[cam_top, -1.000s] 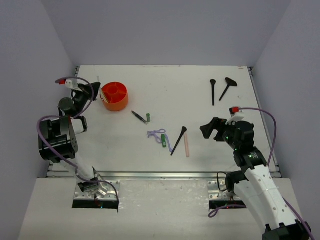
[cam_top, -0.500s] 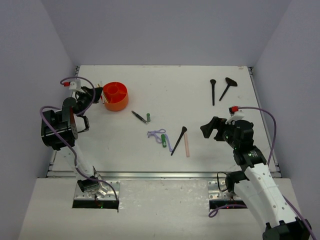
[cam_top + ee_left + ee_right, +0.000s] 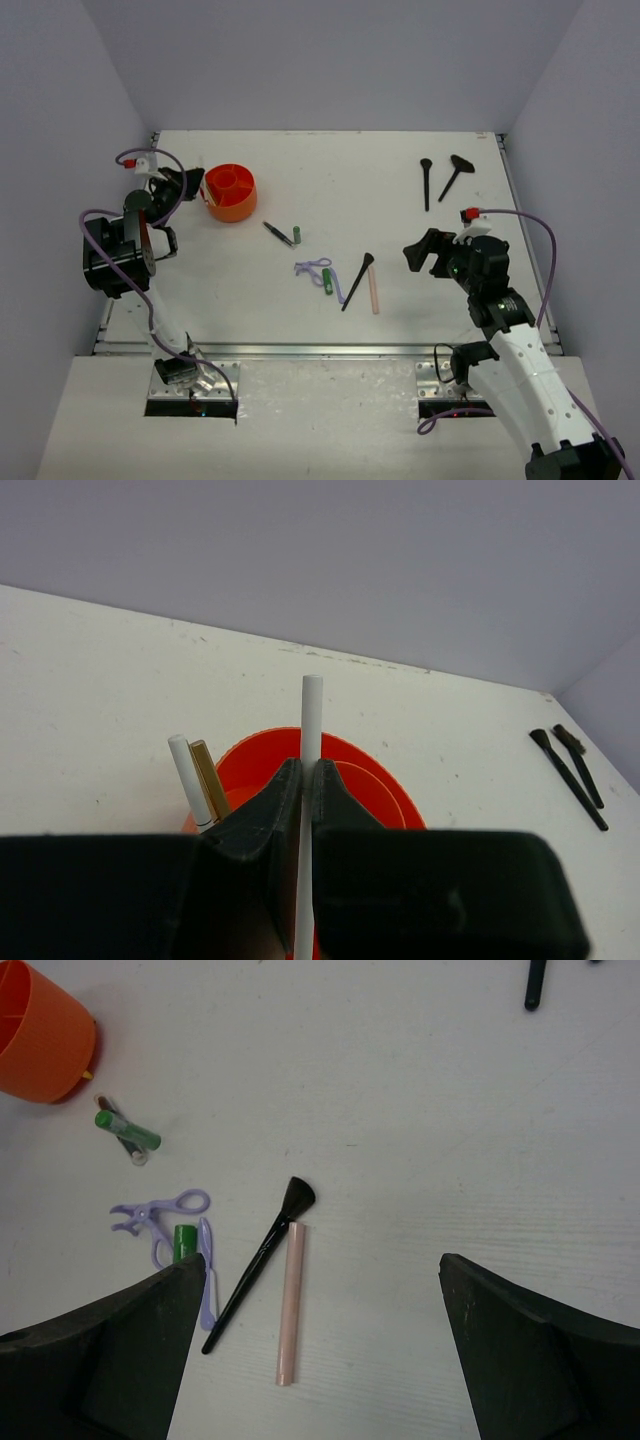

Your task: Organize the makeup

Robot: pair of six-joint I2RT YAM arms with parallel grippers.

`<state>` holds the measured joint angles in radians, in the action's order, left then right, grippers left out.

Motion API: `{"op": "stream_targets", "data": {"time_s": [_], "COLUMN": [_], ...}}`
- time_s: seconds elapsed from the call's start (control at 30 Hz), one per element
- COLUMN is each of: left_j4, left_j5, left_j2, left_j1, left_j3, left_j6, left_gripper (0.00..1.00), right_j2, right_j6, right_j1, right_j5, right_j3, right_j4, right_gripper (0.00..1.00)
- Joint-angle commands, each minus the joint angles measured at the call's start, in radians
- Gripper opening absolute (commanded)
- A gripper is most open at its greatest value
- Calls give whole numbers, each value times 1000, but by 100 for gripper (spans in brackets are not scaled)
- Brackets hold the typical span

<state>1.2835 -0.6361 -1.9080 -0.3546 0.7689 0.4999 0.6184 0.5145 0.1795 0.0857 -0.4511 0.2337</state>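
My left gripper [image 3: 190, 184] [image 3: 308, 770] is shut on a thin white stick [image 3: 311, 718], held upright just at the near rim of the round orange tub [image 3: 232, 193] [image 3: 372, 792]. A white stick [image 3: 184, 772] and a gold one [image 3: 208, 776] stand in the tub. My right gripper [image 3: 425, 252] [image 3: 320, 1260] hangs open and empty to the right of a pink stick [image 3: 290, 1305] [image 3: 375, 291]. Left of that stick lie a black brush [image 3: 258, 1262] [image 3: 358, 281], a lilac looped tool [image 3: 158, 1210] and a green tube [image 3: 185, 1242]. Another green tube [image 3: 130, 1130] and a dark pencil [image 3: 279, 233] lie nearer the tub.
Two more black brushes [image 3: 426, 183] [image 3: 456, 175] lie at the far right of the white table [image 3: 330, 170]. Grey walls close in the table at the back and on both sides. My left arm stands close to the left wall.
My left wrist has swung a little toward the back wall beside the tub, the white stick still in its jaws. My right gripper has barely moved, still open.
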Motion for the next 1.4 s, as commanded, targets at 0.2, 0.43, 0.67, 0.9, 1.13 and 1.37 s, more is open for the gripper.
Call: {"op": "stream_targets", "data": {"time_s": [0.2, 0.43, 0.67, 0.9, 1.13, 1.37], "left_j4": [473, 471, 483, 483, 485, 488], "left_j5": [37, 28, 15, -4, -16, -15], "left_j2": [8, 2, -69, -102, -133, -146], "left_j1": [-4, -4, -2, 2, 2, 3], "left_j3": [96, 103, 124, 129, 119, 112], "left_j6": [31, 26, 13, -46, -59, -52], "left_gripper": [0, 0, 0, 0, 0, 0], "right_j2": [18, 28, 50, 60, 78, 80], "right_j6": [-17, -13, -37, -28, -32, -50], "right_j1": [2, 2, 2, 2, 2, 2], "right_j5": [-14, -10, -1, 1, 2, -20], "right_j3": [-41, -45, -91, -86, -86, -97], "right_j4": [-30, -43, -30, -52, -72, -53], "right_gripper": [99, 99, 99, 99, 99, 99]}}
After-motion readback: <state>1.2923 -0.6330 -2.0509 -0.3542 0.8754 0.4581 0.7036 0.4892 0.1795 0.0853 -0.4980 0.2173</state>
